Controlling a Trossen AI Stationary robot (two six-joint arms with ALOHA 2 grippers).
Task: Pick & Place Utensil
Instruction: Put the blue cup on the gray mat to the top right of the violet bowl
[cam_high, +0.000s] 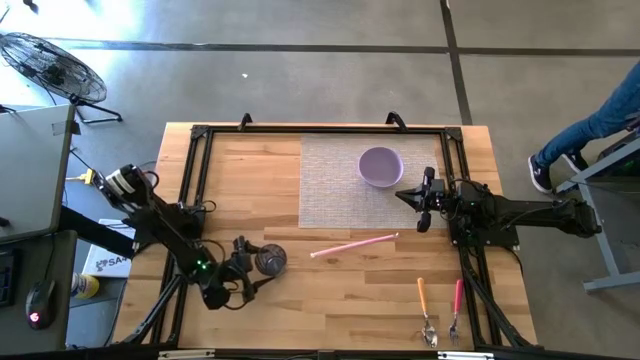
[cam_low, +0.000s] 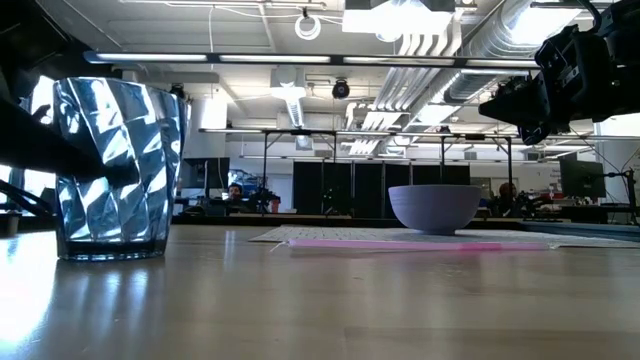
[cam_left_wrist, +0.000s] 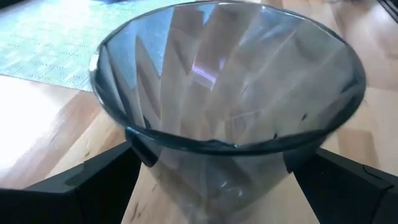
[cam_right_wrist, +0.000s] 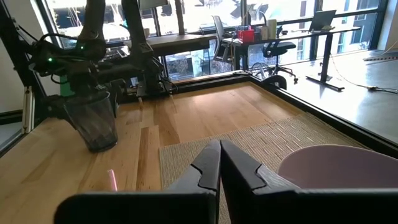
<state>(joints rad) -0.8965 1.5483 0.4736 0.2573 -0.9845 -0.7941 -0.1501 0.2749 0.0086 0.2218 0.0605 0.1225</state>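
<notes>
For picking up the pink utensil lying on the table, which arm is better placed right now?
Probably the right. Its claw is shut and empty beside the purple bowl, not far from the pink utensil. The left claw is at the glass tumbler, with fingers flanking it.

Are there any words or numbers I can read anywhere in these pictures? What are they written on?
"SA": the only letters that can be made out, on the white box on the floor beside the table, near the left arm; the rest of that label is cut off and too small to read.
Nothing is printed on the glass cup, the purple bowl, the pink straw or the utensils.
</notes>
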